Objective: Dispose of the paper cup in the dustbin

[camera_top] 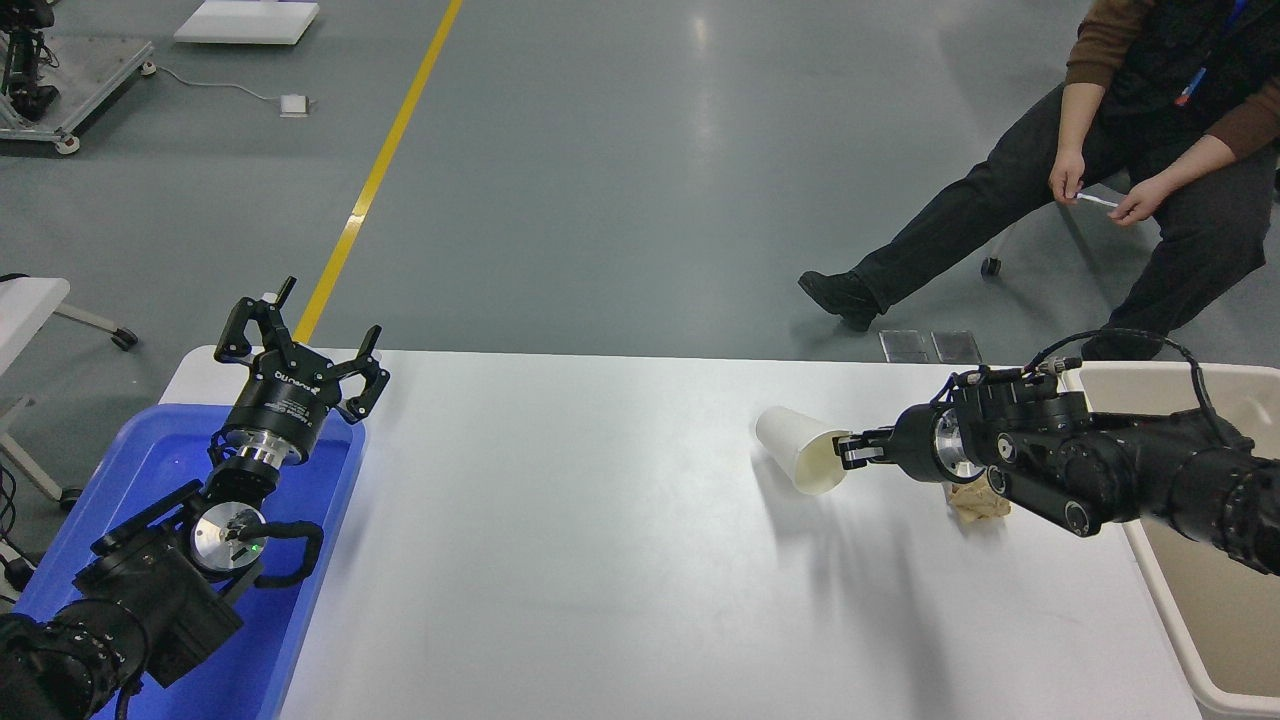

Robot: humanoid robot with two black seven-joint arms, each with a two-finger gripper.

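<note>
i see the paper cup [797, 447] tipped on its side on the white table [600, 540], mouth turned toward my right gripper [848, 453], whose fingers are pinched narrow on the cup's rim. just behind that wrist lies a crumpled tan paper ball [982, 503]. the beige dustbin [1205, 640] stands at the table's right end, near the cup. my left gripper [300, 345] hangs spread wide over the blue tray [300, 640]. a seated person [1130, 150] is beyond the table.
</note>
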